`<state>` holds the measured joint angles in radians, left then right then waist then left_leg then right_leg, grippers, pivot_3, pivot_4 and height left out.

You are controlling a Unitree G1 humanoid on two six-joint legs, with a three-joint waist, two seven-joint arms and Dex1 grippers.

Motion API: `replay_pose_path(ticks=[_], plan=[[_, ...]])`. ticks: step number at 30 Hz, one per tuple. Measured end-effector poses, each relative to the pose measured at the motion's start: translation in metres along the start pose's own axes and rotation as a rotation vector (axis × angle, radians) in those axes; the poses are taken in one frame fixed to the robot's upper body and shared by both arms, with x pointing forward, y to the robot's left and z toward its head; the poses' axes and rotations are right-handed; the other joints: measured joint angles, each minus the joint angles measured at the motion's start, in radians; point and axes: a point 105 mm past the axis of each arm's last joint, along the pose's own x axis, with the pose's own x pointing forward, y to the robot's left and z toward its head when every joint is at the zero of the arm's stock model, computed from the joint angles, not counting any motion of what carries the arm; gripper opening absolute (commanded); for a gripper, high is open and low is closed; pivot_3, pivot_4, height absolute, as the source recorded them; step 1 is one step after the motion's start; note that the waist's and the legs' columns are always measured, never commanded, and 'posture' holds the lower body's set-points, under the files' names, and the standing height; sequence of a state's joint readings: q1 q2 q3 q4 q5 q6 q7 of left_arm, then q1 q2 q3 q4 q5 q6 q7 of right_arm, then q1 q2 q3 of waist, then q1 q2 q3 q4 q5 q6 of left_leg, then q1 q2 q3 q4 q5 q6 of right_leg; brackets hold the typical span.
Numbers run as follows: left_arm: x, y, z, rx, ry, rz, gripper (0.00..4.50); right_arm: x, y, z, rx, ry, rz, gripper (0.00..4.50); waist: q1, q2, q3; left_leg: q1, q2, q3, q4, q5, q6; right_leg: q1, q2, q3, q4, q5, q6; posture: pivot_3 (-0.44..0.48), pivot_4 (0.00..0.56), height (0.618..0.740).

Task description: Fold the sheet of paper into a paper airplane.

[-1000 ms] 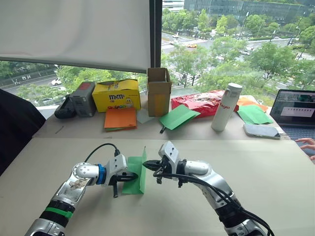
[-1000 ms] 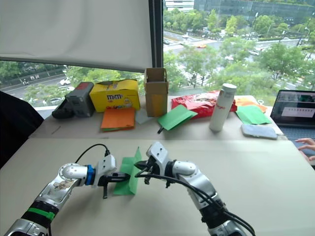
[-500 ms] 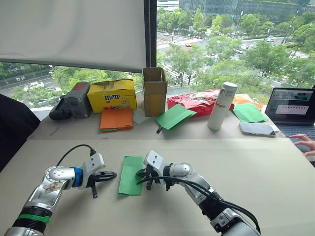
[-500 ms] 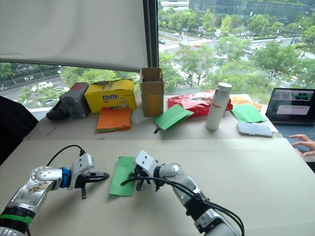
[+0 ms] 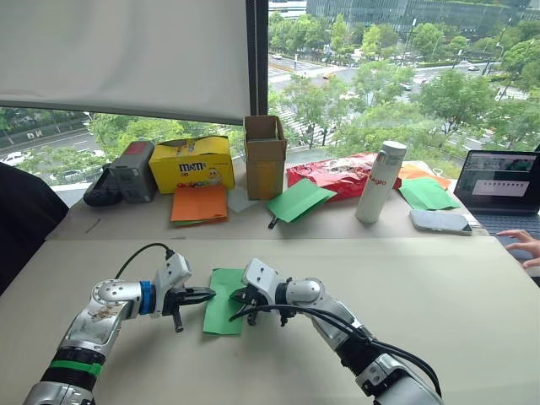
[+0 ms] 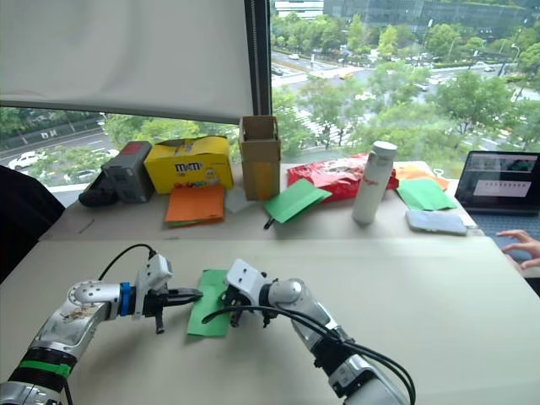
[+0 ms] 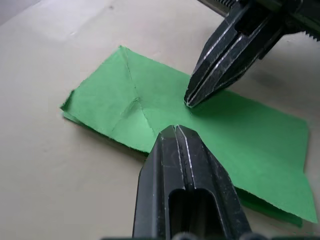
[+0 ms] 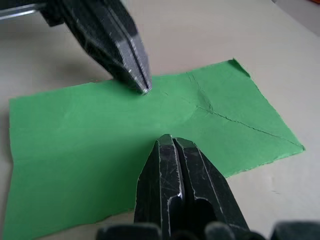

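Observation:
The sheet of paper (image 5: 221,301) lies flat on the beige table, folded over into a narrow bright green rectangle with crease lines (image 8: 235,122). My left gripper (image 5: 211,294) is shut, its tip resting on the paper's left edge. From the right, my right gripper (image 5: 239,297) is shut too, and its tip presses down on the middle of the paper. In the left wrist view the two tips stand close together on the green surface (image 7: 240,140). The paper airplane is not made yet.
Along the back of the table stand orange paper sheets (image 5: 199,203), a yellow box (image 5: 191,164), a cardboard box (image 5: 265,156), another green sheet (image 5: 302,201), a red bag (image 5: 333,175) and a white bottle (image 5: 375,182). A laptop (image 5: 506,190) and a person's hand (image 5: 525,247) are at far right.
A second ago a flap of the paper stood upright between the grippers; it now lies flat. The left gripper drew back to the left, then returned to the paper's edge.

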<state>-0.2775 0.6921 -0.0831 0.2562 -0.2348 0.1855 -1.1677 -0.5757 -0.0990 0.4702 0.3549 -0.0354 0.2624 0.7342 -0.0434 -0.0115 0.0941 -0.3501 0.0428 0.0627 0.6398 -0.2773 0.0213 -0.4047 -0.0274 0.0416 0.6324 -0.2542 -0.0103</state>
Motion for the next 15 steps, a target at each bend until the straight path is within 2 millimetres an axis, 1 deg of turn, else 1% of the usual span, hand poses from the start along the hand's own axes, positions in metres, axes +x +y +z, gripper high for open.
replay_pose_path(ticks=[8,15], plan=[[0.011,-0.003,0.004,0.051,-0.007,-0.026,0.0,-0.002,-0.006,-0.001,0.025,-0.009,-0.038,0.01,0.007,0.0,0.0,0.0,-0.002,0.0,0.0,0.0,0.0,0.001,0.0,0.0,-0.001,0.0,0.0,0.0,0.15,0.74],[0.014,-0.003,0.005,0.081,0.001,-0.033,0.0,-0.006,-0.032,-0.004,0.127,-0.038,-0.14,0.01,0.007,0.001,0.0,0.0,-0.002,0.0,0.0,0.0,0.0,0.001,-0.001,0.0,-0.001,0.0,0.0,0.0,0.15,0.74]])
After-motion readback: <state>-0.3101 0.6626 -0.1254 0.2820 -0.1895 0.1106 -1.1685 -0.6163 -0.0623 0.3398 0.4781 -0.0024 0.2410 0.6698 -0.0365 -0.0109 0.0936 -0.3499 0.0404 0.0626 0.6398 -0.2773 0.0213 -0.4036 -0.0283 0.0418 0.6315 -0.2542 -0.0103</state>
